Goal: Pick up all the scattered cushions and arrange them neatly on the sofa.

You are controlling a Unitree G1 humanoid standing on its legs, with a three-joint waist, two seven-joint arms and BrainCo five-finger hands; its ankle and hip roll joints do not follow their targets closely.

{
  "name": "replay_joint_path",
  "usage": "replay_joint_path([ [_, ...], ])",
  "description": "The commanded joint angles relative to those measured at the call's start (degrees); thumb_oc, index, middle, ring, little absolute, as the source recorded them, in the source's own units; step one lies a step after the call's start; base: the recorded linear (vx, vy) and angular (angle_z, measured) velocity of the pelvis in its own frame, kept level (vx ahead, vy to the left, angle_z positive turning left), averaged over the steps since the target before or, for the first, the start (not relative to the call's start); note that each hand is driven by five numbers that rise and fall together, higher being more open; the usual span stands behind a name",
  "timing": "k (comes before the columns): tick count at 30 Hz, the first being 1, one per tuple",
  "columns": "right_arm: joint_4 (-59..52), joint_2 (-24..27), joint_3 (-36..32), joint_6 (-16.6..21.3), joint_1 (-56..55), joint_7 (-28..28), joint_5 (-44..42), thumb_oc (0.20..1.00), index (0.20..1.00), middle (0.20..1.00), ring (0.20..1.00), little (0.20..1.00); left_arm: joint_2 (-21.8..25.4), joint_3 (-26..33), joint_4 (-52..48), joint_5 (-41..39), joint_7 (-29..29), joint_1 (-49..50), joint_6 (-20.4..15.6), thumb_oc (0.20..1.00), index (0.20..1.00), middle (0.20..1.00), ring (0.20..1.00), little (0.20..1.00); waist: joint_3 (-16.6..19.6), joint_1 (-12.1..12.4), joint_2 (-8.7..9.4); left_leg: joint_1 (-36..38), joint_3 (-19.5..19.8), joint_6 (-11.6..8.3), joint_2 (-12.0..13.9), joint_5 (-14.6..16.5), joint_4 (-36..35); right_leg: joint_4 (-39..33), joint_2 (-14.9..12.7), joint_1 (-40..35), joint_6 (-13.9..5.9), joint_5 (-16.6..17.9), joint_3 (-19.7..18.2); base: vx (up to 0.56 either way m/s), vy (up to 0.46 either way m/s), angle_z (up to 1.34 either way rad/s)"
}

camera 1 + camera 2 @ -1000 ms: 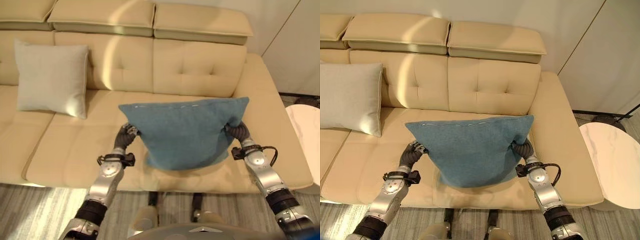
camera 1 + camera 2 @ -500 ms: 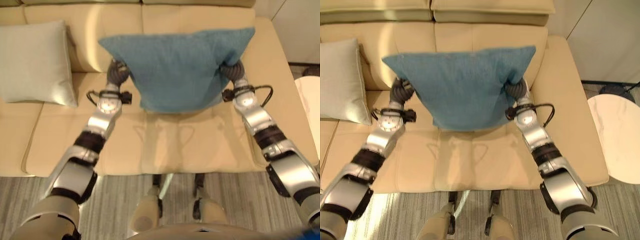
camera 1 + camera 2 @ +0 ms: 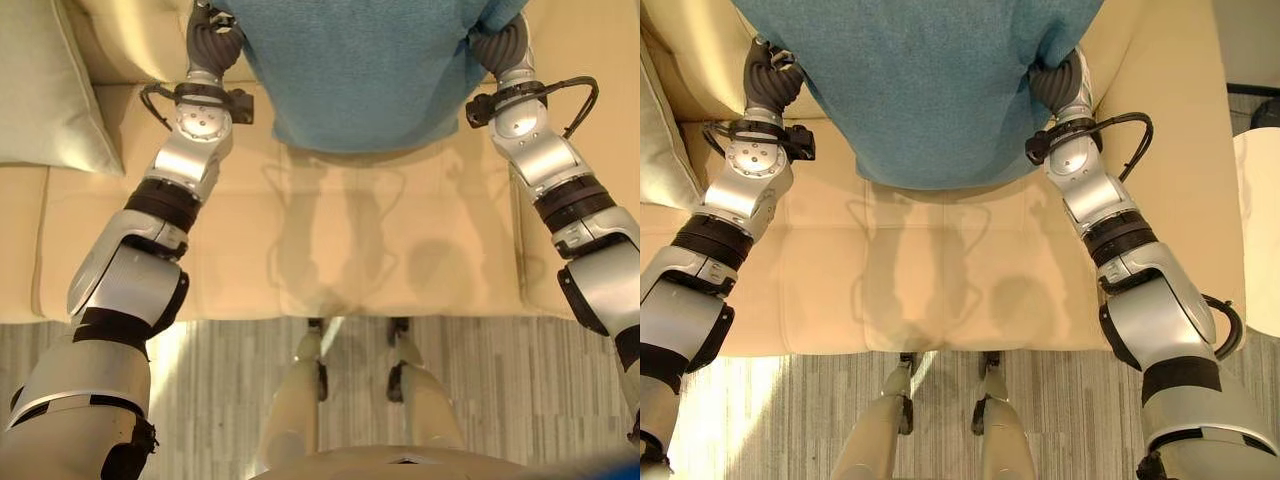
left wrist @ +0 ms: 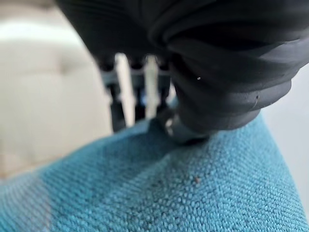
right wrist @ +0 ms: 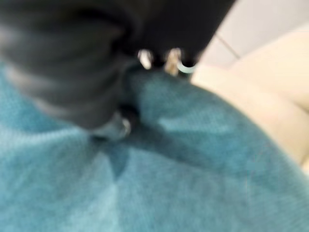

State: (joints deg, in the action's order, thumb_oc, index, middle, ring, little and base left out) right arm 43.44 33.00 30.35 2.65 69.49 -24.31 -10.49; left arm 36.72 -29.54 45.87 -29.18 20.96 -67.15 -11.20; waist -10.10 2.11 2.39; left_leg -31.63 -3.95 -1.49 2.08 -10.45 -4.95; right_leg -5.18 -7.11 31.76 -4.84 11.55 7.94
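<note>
Holding a teal cushion (image 3: 370,70) over the seat of a cream sofa (image 3: 400,250), one side in each hand, its lower edge down at the seat. Gripping one edge with the left hand (image 4: 145,92), fingers curled over the fabric and thumb pressed into the weave, as seen in the left wrist view. Pinching the opposite edge with the right hand (image 5: 120,123), cloth bunched and creased under the thumb in the right wrist view, dark ribbed cover (image 3: 1060,85) pressed against the cushion's side in the head view. Resting against the backrest at the far left, a pale grey cushion (image 3: 45,90), well apart from the teal one. Judged as mid-placement, with the cushion not yet let go. Risking a lopsided landing if one hand lets go ahead of the other, tipping the cushion forward off the seat edge towards the striped floor (image 3: 480,380). Risking, too, a slip from a grip taken only on soft fabric at the edges, or a slumped finish if released short of the backrest.
</note>
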Motion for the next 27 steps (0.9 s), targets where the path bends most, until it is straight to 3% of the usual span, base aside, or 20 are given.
replay_joint_path([
  [1, -0.01, 0.32, 2.24, 4.27, 8.43, -0.46, -0.16, 0.2, 0.2, 0.2, 0.2, 0.2, 0.19, -2.13, -0.74, -0.4, -0.67, -9.05, -7.23, 0.2, 0.2, 0.2, 0.2, 0.2, 1.77, 0.26, 1.06, -1.72, 1.8, -4.74, -1.23, 3.34, 3.14, 0.84, -2.66, -1.88, -7.36, -0.73, -0.27, 0.0, 0.0, 0.0],
  [9, 4.26, 0.26, 4.09, 3.77, 9.96, 0.1, 0.62, 0.209, 0.209, 0.209, 0.209, 0.209, 1.16, -3.68, 4.06, -0.79, -1.41, -12.29, -6.29, 0.2, 0.2, 0.2, 0.2, 0.2, 1.06, 0.35, 0.99, -10.09, 3.05, -4.65, -1.74, 2.94, 5.19, 0.65, -2.95, 5.65, -7.84, 0.75, -0.72, -0.03, 0.006, -0.02],
  [10, 5.54, 0.56, 5.07, 3.57, 11.11, 0.25, 0.7, 0.715, 0.715, 0.715, 0.715, 0.715, 1.21, -3.95, 5.27, -1.52, -1.69, -13.13, -6.27, 0.2, 0.2, 0.2, 0.2, 0.2, 1.18, 0.41, 1.07, -10.72, 3.3, -4.63, -1.81, 2.71, 5.1, 0.54, -2.86, 6.29, -7.93, 0.77, -0.82, 0.0, 0.0, 0.0],
  [11, 9.23, 1.41, 7.75, 2.79, 13.74, 1.36, 0.43, 1.0, 1.0, 1.0, 1.0, 1.0, 1.23, -4.23, 8.43, -3.48, -2.12, -15.06, -6.38, 0.555, 0.555, 0.555, 0.555, 0.555, 1.42, 0.54, 1.07, -11.45, 3.46, -4.91, -1.72, 1.86, 4.37, 0.48, -2.75, 7.57, -8.08, 0.93, -0.71, 0.0, 0.0, 0.0],
  [12, 10.85, 1.84, 8.89, 2.43, 14.93, 1.73, 0.18, 1.0, 1.0, 1.0, 1.0, 1.0, 1.28, -4.41, 9.94, -4.33, -2.24, -15.75, -6.35, 0.853, 0.853, 0.853, 0.853, 0.853, 1.51, 0.58, 1.19, -11.45, 3.5, -5.06, -1.72, 1.43, 3.77, 0.38, -2.63, 7.8, -8.14, 1.0, -0.75, 0.0, 0.0, 0.0],
  [15, 14.07, 2.82, 10.49, 1.42, 17.25, 1.38, -1.1, 1.0, 1.0, 1.0, 1.0, 1.0, 2.37, -5.26, 13.69, -5.73, -2.78, -17.52, -5.5, 1.0, 1.0, 1.0, 1.0, 1.0, 1.81, 0.98, 0.95, -10.72, 3.45, -5.62, -1.69, -0.1, 1.03, 0.28, -2.34, 8.51, -8.28, 1.02, -0.46, 0.0, 0.0, 0.0],
  [27, 15.99, 8.49, 12.03, -0.77, 17.78, -0.06, 2.16, 1.0, 1.0, 1.0, 1.0, 1.0, 7.11, -2.85, 16.24, -6.03, -1.97, -15.84, -4.86, 1.0, 1.0, 1.0, 1.0, 1.0, 3.64, 1.44, 1.43, -7.81, 3.32, -6.02, -1.9, 0.59, 0.79, 0.18, -2.79, 6.11, -8.58, 0.64, 0.83, 0.0, 0.001, 0.02],
])
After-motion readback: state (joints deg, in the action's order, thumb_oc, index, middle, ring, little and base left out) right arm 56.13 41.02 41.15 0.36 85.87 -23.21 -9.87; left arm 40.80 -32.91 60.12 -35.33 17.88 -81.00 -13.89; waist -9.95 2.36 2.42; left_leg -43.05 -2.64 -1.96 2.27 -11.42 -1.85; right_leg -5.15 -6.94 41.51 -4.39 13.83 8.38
